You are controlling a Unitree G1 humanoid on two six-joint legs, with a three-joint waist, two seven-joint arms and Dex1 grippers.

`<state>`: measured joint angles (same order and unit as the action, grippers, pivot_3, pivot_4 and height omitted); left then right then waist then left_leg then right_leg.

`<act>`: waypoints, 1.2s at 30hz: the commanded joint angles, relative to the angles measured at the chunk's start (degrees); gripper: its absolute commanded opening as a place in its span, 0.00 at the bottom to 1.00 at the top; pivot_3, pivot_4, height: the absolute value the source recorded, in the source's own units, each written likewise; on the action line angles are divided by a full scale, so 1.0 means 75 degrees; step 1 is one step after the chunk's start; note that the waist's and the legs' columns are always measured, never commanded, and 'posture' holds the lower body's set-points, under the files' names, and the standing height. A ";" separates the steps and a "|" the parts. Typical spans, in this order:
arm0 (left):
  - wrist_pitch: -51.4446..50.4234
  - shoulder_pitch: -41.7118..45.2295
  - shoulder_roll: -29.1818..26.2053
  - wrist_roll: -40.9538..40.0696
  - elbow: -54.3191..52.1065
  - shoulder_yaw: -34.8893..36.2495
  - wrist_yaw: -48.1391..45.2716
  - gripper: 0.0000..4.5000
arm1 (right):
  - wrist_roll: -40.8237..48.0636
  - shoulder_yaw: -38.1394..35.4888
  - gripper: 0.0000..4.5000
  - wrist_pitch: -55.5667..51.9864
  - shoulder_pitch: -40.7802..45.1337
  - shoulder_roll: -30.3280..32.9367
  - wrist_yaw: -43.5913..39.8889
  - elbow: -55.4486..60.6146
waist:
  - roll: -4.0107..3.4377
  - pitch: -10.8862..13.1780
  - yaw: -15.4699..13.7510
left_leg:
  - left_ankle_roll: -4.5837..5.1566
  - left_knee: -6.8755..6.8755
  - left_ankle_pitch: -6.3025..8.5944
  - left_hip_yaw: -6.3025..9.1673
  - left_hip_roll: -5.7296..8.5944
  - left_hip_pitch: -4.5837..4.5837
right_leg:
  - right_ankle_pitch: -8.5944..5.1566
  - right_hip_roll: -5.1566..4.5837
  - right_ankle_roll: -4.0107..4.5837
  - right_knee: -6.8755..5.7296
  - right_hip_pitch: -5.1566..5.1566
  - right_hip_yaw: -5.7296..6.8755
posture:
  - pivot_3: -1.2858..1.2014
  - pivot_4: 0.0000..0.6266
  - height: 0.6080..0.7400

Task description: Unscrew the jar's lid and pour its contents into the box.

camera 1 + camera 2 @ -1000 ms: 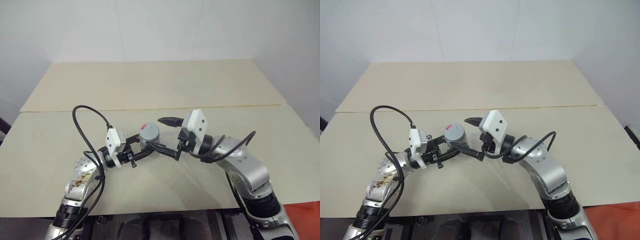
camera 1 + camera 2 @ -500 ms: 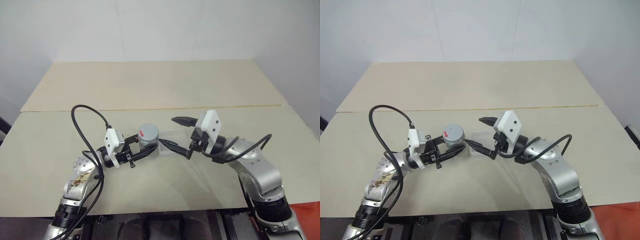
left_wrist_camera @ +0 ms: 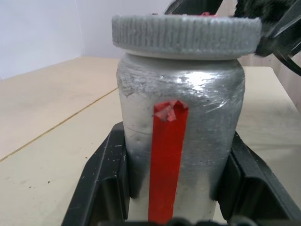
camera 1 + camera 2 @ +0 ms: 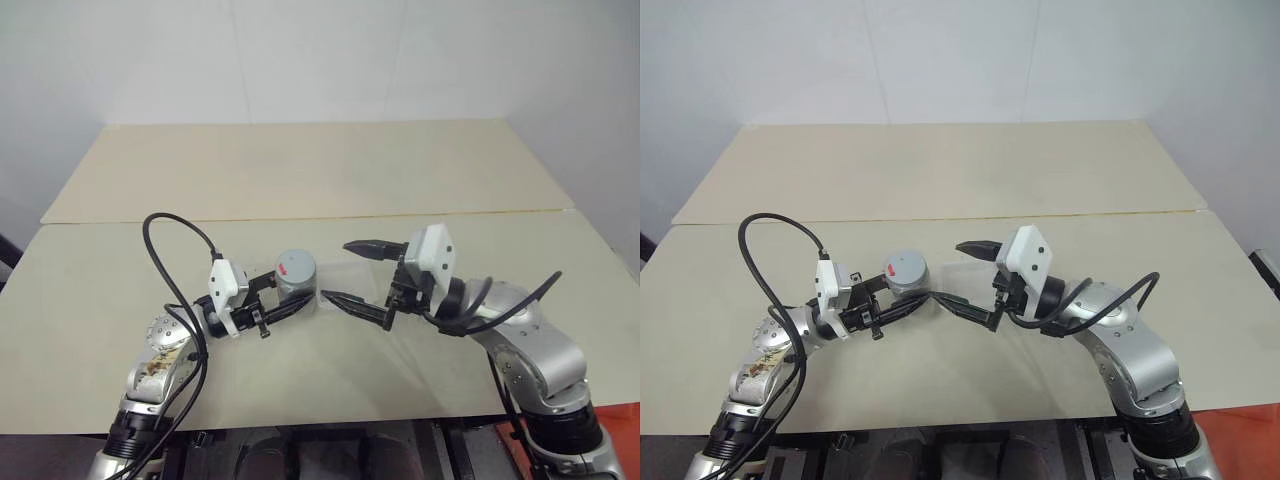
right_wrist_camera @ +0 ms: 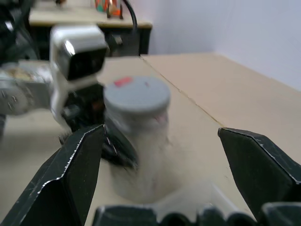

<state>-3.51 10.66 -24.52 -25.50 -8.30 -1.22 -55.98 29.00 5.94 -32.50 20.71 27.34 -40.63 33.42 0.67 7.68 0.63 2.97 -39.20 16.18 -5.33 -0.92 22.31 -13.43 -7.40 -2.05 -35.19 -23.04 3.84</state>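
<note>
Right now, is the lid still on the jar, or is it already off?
On. The ribbed grey lid sits flat on top of the upright jar, which the left gripper holds by its sides.

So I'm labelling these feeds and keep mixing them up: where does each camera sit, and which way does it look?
Left and right eye views: on the head, looking forward and down at the table; both arms show.
Left wrist view: on the left arm, facing the jar gripped in the left tool.
Right wrist view: on the right arm, looking between the open right tool fingers.
Shared: every view shows the jar with the lid on.
</note>
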 commanded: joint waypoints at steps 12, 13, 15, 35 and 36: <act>0.0200 0.0102 0.0051 0.0030 -0.0321 -0.0033 -0.0020 0.43 | -0.0256 0.0813 0.99 -0.0115 0.0783 -0.0732 0.0628 -0.0111 | 0.0000 0.0000 -0.0011 | 0.0000 0.0000 0.0000 0.0000 0.0003 0.0001 | 0.0000 0.0000 0.0000 -0.0001 0.0000 0.0003 | 0.52 0.24 1.00; 0.0197 0.0098 0.0053 0.0029 -0.0328 -0.0034 -0.0017 0.43 | -0.0286 0.0826 0.99 -0.0114 0.0827 -0.0765 0.0644 -0.0173 | 0.0000 0.0000 -0.0005 | -0.0001 0.0000 0.0000 -0.0001 0.0003 0.0001 | 0.0000 0.0000 0.0000 -0.0001 -0.0001 0.0002 | 0.52 0.24 1.00; 0.0195 0.0090 0.0060 0.0030 -0.0338 -0.0038 -0.0007 0.43 | -0.0380 0.0885 0.99 -0.0077 0.0885 -0.0791 0.0631 -0.0271 | 0.0000 0.0000 0.0001 | -0.0001 0.0000 -0.0001 -0.0001 0.0003 0.0001 | 0.0000 0.0000 0.0000 -0.0003 -0.0002 0.0002 | 0.52 0.24 1.00; 0.0187 0.0046 0.0044 0.0017 -0.0357 -0.0012 -0.0009 0.43 | -0.0526 0.1083 0.60 0.0098 0.0730 -0.0867 0.0304 -0.0235 | 0.0000 0.0000 0.0004 | -0.0001 0.0000 -0.0001 -0.0001 0.0004 0.0002 | 0.0000 0.0000 0.0000 -0.0001 -0.0001 0.0003 | 0.52 0.24 1.00; 0.0185 0.0046 0.0043 0.0016 -0.0360 -0.0013 -0.0009 0.43 | -0.0536 0.1088 0.60 0.0095 0.0727 -0.0867 0.0314 -0.0233 | 0.0000 0.0000 0.0003 | -0.0001 0.0000 -0.0001 -0.0001 0.0003 0.0001 | 0.0000 0.0000 0.0000 -0.0002 -0.0001 0.0003 | 0.52 0.24 1.00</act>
<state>-3.62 10.52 -24.27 -24.67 -8.51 -1.51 -55.79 25.15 13.66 -32.75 26.28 20.96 -38.30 29.97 0.67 7.68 0.66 2.96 -39.20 16.17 -5.34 -0.89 22.32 -13.43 -7.40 -2.05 -35.21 -23.05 3.86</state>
